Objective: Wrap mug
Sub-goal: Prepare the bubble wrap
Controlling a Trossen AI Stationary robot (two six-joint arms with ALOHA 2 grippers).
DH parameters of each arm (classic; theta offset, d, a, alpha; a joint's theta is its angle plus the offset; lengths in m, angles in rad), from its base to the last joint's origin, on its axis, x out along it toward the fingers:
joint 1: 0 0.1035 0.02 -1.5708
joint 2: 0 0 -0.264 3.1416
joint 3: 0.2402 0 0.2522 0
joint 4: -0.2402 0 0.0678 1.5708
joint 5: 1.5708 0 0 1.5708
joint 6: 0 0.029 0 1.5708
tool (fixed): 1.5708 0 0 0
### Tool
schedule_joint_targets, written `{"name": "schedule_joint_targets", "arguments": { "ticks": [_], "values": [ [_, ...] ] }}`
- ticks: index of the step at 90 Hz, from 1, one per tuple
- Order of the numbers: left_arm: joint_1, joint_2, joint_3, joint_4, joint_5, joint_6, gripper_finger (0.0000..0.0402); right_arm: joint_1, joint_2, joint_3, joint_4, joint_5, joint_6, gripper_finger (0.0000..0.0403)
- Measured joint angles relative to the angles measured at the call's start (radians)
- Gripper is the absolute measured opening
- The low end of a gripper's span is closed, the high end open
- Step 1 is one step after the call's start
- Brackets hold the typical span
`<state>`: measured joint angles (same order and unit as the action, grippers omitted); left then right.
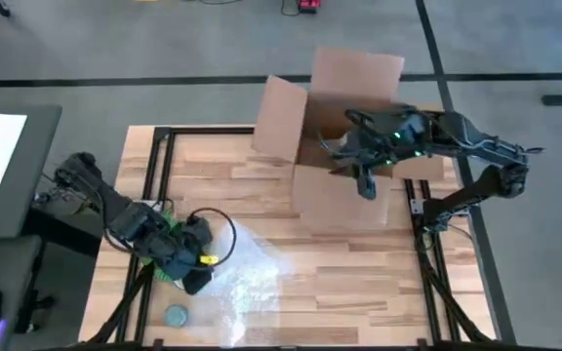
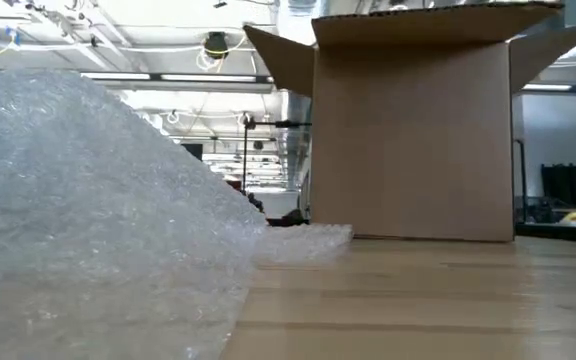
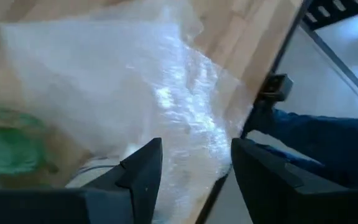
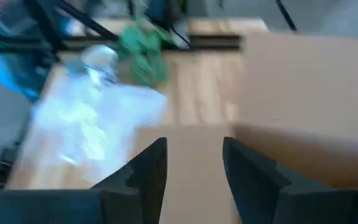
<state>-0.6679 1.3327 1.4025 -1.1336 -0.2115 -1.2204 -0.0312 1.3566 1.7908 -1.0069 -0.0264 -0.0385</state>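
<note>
The mug shows near my left gripper. A sheet of clear bubble wrap (image 1: 247,281) (image 2: 88,220) (image 3: 135,81) lies spread on the wooden table at the near left. My left gripper (image 1: 195,278) (image 3: 194,149) is open at the wrap's left edge. A green patterned bundle (image 1: 169,232) (image 3: 5,149) lies beside that arm. My right gripper (image 1: 367,187) (image 4: 194,146) is open and hangs over the near wall of the open cardboard box (image 1: 344,146) (image 2: 413,130) at the far right, with nothing between its fingers. My left gripper stands with its fingers (image 3: 143,171) apart over the bubble wrap's left edge (image 3: 185,124); I cannot tell whether they touch the wrap.
A flat grey-blue round disc (image 1: 177,315) lies near the table's near left corner. A black cable loop (image 1: 218,222) lies by the left arm. The box's flaps (image 1: 279,119) stand open. Blue cloth (image 3: 316,137) shows beyond the table's edge. Bare wood (image 1: 359,273) spans the near right.
</note>
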Motion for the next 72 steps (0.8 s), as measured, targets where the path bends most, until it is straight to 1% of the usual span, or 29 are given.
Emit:
{"name": "schedule_joint_targets", "arguments": {
  "ticks": [9, 25, 37, 48, 56, 66, 72],
  "values": [
    [-0.012, 0.051, -0.025, 0.101, 0.001, 0.044, 0.0173, 0.065, 0.016, 0.000, 0.029, -0.002, 0.042, 0.0143],
    [-0.029, 0.164, -0.058, 0.300, 0.000, 0.180, 0.0173, 0.144, 0.065, 0.000, 0.022, -0.001, 0.154, 0.0143],
    [-0.029, 0.266, -0.060, 0.322, 0.001, 0.206, 0.0173, 0.202, 0.098, -0.001, 0.011, 0.000, 0.189, 0.0143],
    [-0.013, 0.336, -0.056, 0.270, 0.005, 0.088, 0.0173, 0.249, 0.105, -0.001, -0.042, 0.000, 0.189, 0.0143],
    [-0.004, 0.356, -0.010, 0.218, 0.009, -0.024, 0.0170, 0.272, 0.105, -0.001, -0.092, 0.000, 0.188, 0.0143],
    [0.021, 0.353, 0.059, 0.090, 0.011, -0.311, 0.0163, 0.297, 0.095, -0.001, -0.169, 0.001, 0.188, 0.0143],
    [0.029, 0.351, 0.083, 0.058, 0.012, -0.398, 0.0161, 0.318, 0.088, -0.001, -0.210, 0.003, 0.188, 0.0143]
  ]
}}
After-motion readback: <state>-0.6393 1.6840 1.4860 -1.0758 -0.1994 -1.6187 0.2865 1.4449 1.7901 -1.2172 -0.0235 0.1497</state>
